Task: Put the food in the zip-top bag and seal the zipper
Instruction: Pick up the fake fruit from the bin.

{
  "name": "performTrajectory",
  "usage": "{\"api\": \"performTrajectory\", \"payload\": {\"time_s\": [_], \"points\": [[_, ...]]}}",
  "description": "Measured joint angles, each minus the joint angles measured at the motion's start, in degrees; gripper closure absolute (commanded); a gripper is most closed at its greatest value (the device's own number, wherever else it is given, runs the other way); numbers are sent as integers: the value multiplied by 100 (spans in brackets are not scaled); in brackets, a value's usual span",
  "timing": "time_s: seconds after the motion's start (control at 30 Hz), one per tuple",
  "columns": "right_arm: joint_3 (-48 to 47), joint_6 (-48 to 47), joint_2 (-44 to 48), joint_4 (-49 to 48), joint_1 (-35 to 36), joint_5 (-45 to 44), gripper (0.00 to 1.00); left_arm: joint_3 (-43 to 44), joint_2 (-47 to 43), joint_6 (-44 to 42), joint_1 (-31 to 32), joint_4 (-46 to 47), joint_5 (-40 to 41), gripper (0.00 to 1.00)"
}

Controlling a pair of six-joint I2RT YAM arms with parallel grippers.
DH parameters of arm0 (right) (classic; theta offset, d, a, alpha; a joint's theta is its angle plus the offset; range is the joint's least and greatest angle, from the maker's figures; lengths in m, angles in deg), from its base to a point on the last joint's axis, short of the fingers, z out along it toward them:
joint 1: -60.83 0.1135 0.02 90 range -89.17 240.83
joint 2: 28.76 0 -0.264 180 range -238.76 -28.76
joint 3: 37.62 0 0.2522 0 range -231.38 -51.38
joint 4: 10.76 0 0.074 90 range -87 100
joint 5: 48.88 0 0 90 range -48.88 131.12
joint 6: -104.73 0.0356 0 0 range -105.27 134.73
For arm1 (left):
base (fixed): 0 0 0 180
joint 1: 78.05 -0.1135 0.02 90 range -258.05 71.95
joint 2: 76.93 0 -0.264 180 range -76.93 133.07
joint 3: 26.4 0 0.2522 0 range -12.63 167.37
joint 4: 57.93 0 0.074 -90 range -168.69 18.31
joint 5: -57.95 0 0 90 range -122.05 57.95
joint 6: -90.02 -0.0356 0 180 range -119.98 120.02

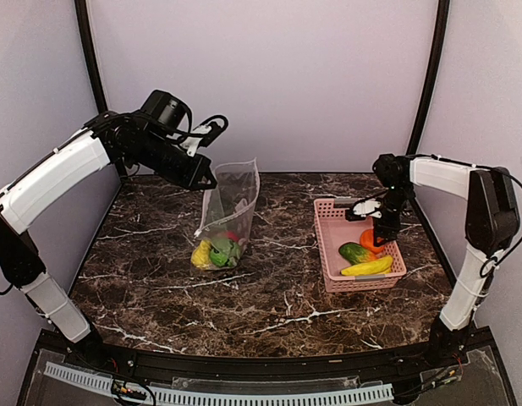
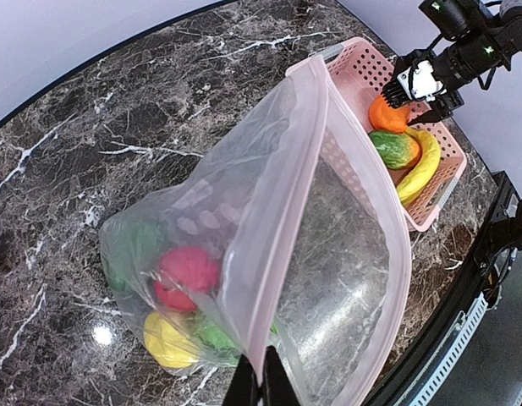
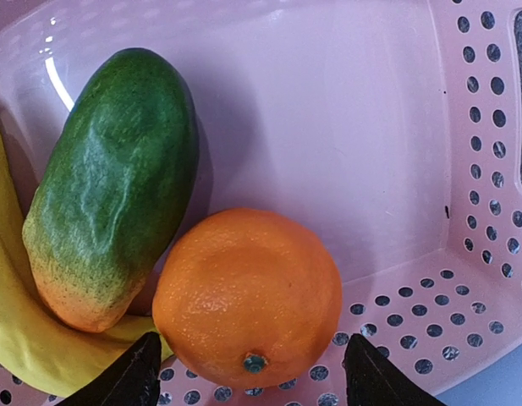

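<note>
The right wrist view alone shows the right pincer [image 3: 250, 359] open astride the orange [image 3: 244, 288] in the basket [image 3: 396, 127]; left of the basket, the left pincer [image 2: 262, 385] pinches the zip-top bag [image 2: 328, 254] upright, mouth up.

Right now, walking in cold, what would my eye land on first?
Probably the clear zip-top bag, held up by its edge in the left gripper left of centre, with red, yellow and green toy food pooled at the bottom. Next, the pink basket on the right, where the right gripper hangs open over an orange.
</note>
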Motion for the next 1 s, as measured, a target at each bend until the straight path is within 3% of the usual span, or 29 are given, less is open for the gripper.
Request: {"api": "performTrajectory", "payload": {"time_s": [0.23,0.47,0.8,1.0], "points": [[-83,2,-229,13,0,-9,35,-133,-22,48,0,92,-33,99],[-234,68,-332,127,0,-28,55,-186,-26,66,0,125,-66,99],[-584,210,-323,409,0,46,59,-286,-33,66,0,275,-136,99],[-1198,439,13,828,59,778,60,-358,-33,101,0,393,-179,99]]}}
